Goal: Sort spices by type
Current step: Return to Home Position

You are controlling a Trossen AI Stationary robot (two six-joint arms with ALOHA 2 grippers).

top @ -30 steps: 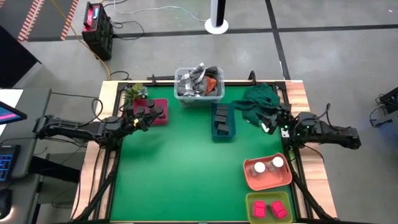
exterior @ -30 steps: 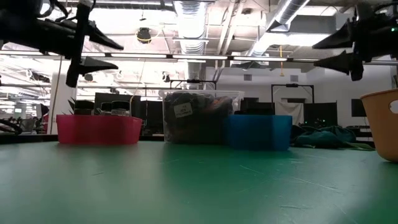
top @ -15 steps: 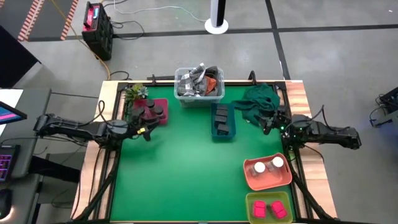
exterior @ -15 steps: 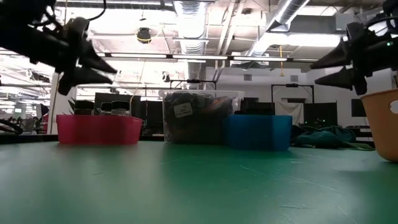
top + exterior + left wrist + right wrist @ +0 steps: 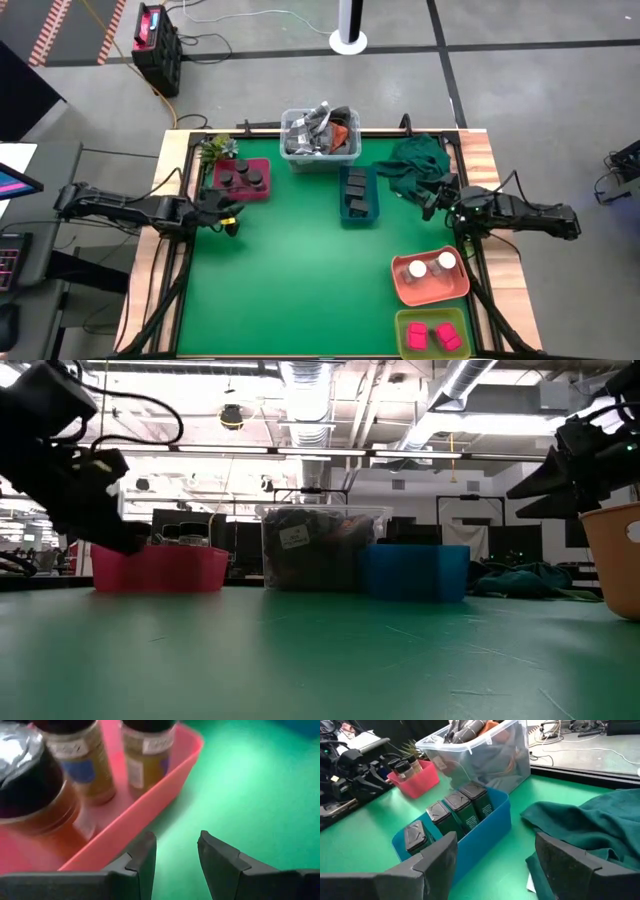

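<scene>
Dark round jars (image 5: 241, 178) stand in a red tray (image 5: 262, 190) at the far left; in the left wrist view the jars (image 5: 145, 750) rise just beyond the tray's rim (image 5: 150, 785). My left gripper (image 5: 228, 216) (image 5: 175, 855) is open and empty, low beside the tray's near side. Dark grey boxes (image 5: 451, 809) stand in a blue tray (image 5: 358, 213). White-capped jars (image 5: 431, 267) sit in an orange tray, pink blocks (image 5: 434, 335) in a yellow-green tray. My right gripper (image 5: 432, 197) (image 5: 492, 857) is open, hovering right of the blue tray.
A clear bin of clutter (image 5: 320, 135) sits at the far edge between the red and blue trays. A dark green cloth (image 5: 415, 160) lies crumpled at the far right, close to my right gripper. A small plant (image 5: 214, 150) stands at the far left corner. Bare green mat (image 5: 300, 280) fills the middle.
My left gripper has drawn back from above the red tray toward the table's near edge and come down to about the tray's height. My right gripper has sunk a little. No spice has moved.
</scene>
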